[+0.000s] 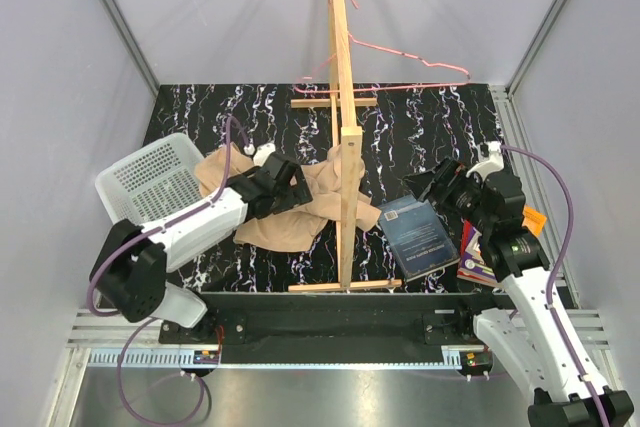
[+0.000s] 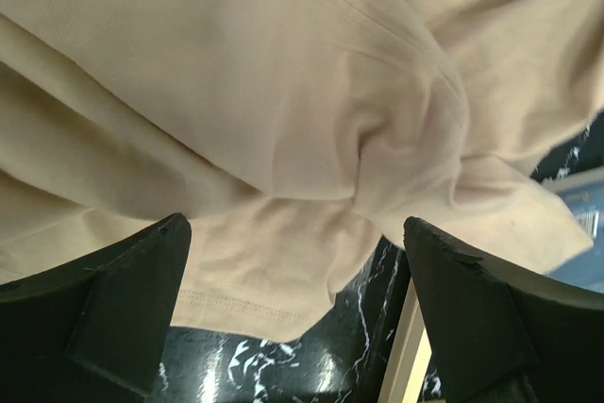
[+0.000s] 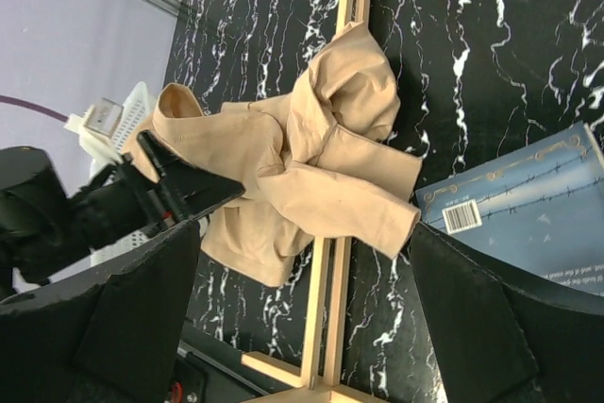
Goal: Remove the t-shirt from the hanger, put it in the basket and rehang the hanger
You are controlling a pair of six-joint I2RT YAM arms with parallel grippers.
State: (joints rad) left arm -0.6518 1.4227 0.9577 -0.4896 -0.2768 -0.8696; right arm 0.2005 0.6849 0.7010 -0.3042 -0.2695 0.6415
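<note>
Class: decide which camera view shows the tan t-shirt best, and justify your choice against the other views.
Right wrist: nearly the whole crumpled t-shirt shows, lying against the wooden stand. In top external, the left arm and the stand cover part of it. Left wrist shows only close-up folds.

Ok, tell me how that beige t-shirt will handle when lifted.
Probably floppy: the t-shirt lies crumpled in soft folds, so it should sag from a pinch. Likely light. It lies across the wooden stand's base rail, so it may snag.
</note>
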